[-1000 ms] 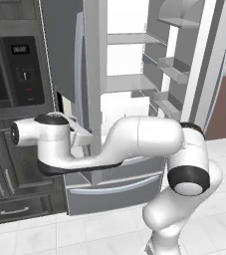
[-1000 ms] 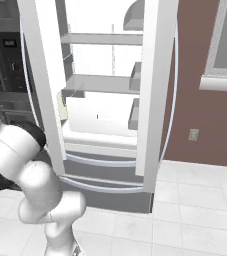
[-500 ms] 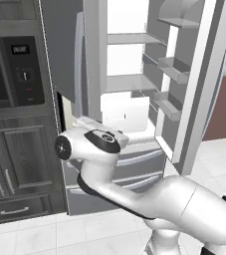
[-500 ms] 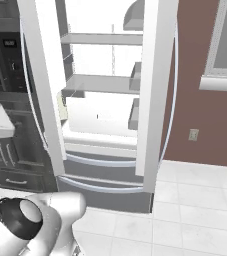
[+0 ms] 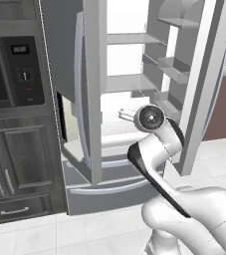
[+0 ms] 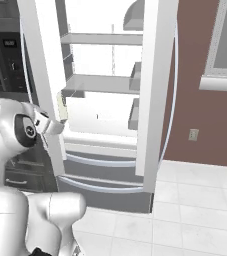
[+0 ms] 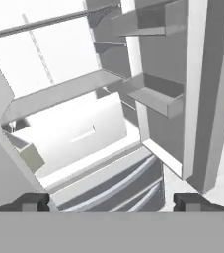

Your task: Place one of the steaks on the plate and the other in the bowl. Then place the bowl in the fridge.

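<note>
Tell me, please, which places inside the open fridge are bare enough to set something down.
In the fridge, the middle shelf and upper shelf look bare between the two open doors. The floor above the drawers also looks free. The right door's bins leave little room.

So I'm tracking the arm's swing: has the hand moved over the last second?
Yes. The hand swung right, from beside the dark cabinets to the open fridge.

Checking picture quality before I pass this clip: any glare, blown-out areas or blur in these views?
Left base view: the fridge interior is washed out to near white, shelf edges faint. Right base view: same bright interior, the arm sharp. Hand view: the back wall glares white, everything slightly soft, and the open claw has dark fingertips at the bottom.
</note>
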Controlling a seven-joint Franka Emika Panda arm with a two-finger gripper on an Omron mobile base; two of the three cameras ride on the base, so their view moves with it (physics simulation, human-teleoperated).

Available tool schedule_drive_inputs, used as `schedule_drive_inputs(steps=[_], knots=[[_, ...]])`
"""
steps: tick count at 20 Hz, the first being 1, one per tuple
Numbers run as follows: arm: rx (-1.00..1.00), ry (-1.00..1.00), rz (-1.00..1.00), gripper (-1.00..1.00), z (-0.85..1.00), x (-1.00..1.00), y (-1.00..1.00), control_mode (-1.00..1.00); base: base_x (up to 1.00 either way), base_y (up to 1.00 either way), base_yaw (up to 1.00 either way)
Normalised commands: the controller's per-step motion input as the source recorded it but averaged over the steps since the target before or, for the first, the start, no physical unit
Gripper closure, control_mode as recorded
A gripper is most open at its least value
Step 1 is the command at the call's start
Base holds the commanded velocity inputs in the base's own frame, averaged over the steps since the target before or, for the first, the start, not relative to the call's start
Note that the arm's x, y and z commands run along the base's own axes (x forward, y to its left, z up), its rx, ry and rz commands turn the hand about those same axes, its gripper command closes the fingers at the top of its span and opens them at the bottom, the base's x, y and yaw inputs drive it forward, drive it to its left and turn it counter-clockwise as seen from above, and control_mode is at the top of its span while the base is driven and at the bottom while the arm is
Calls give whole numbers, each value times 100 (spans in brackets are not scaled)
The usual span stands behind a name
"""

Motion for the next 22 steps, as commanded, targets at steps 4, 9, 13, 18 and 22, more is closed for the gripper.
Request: schedule_drive_inputs(steps=[4,9,13,18,22], knots=[[42,47,5,-100,-1,86,-54,-100,0,0,0],[45,35,3,-100,0,100,-10,-100,0,0,0],[45,23,9,-100,-7,95,1,-100,0,0,0],[9,11,1,-100,-3,86,31,-100,0,0,0],[0,0,0,-100,-4,76,62,-100,0,0,0]])
